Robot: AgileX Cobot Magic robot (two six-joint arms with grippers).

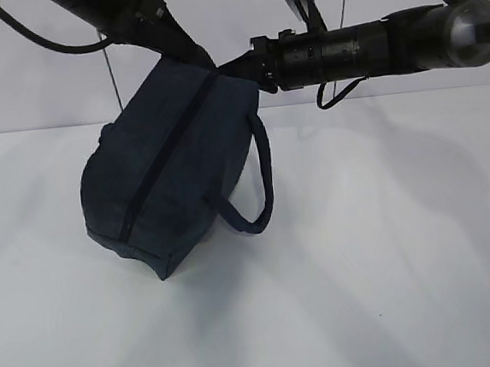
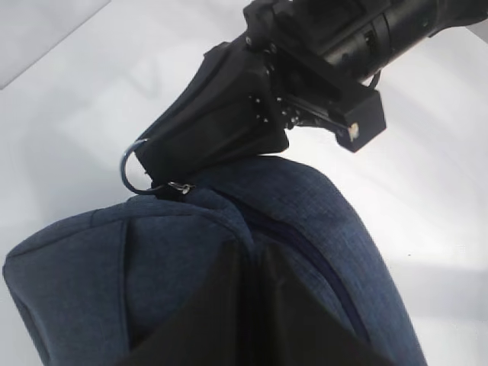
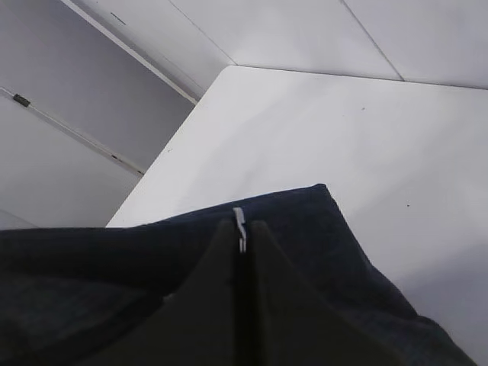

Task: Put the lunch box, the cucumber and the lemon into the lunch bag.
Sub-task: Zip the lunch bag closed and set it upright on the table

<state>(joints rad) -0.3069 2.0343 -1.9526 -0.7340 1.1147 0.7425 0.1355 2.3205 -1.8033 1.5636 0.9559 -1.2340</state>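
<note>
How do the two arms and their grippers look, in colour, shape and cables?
Both arms are black, round tubes. The right arm ends toward the shoulder in a grey metal joint, and a thin black cable loops under it. A thicker black cable hangs from the left arm. The right gripper has matte black, wedge-shaped fingers and a blocky black base with small screws.

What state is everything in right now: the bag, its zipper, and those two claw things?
lunch bag: tipped up on one end on the table, pinched at its upper end by both grippers.
zipper: closed along the stretch in view.
ring pull: at the right gripper's tips.
left gripper: shut on the fabric.
right gripper: shut on the ring pull.
</note>
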